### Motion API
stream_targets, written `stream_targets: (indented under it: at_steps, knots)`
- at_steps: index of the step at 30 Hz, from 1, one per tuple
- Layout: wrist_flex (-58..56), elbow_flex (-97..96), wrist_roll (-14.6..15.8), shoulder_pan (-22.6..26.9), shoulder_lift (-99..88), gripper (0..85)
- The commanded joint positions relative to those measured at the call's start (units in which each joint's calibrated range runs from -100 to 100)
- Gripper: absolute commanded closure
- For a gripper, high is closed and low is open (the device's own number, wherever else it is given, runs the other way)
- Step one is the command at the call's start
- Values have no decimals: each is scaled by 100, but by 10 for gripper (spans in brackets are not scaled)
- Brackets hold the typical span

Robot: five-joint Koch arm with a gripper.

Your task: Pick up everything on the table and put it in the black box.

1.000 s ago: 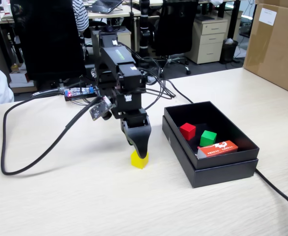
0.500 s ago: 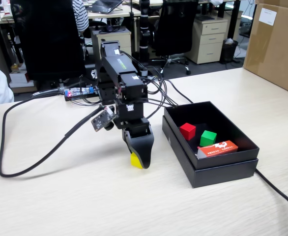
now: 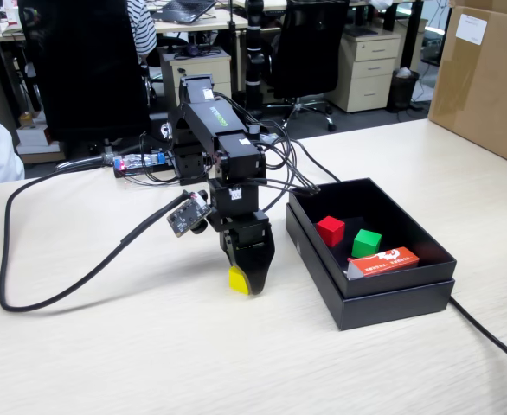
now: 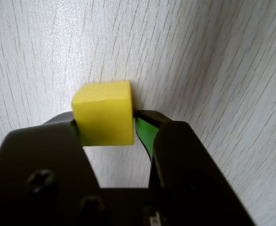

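Observation:
A yellow cube (image 3: 238, 278) sits between my gripper's (image 3: 245, 284) jaws, low at the table surface, left of the black box (image 3: 392, 304). In the wrist view the yellow cube (image 4: 103, 113) fills the gap of the gripper (image 4: 107, 123). The left jaw presses its side and the green-padded right finger (image 4: 145, 134) is right at its other side. I cannot tell whether the cube rests on the table or hangs just above it. Inside the box lie a red cube (image 3: 330, 230), a green cube (image 3: 367, 243) and a small orange carton (image 3: 383, 259).
A thick black cable (image 3: 63, 285) loops over the table's left half. Another cable (image 3: 496, 346) runs from the box to the front right. A cardboard box (image 3: 487, 78) stands at the far right. Office chairs and desks lie beyond the table's back edge.

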Motion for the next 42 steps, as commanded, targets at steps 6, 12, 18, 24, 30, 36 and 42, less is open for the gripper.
stream_targets:
  at_steps: [6, 12, 18, 24, 30, 36, 42]
  knots:
    - [1, 369, 29, -29, -190, 735]
    - [-8, 197, 83, -29, -580, 846]
    - [-8, 115, 142, 142, -1934, 846]
    - [-8, 415, 278, 811, -3369, 846]
    - [-8, 959, 576, 1582, -2783, 846]
    - [-8, 1448, 767, 1714, -1120, 846]
    - [-8, 1693, 825, 1690, -477, 846]
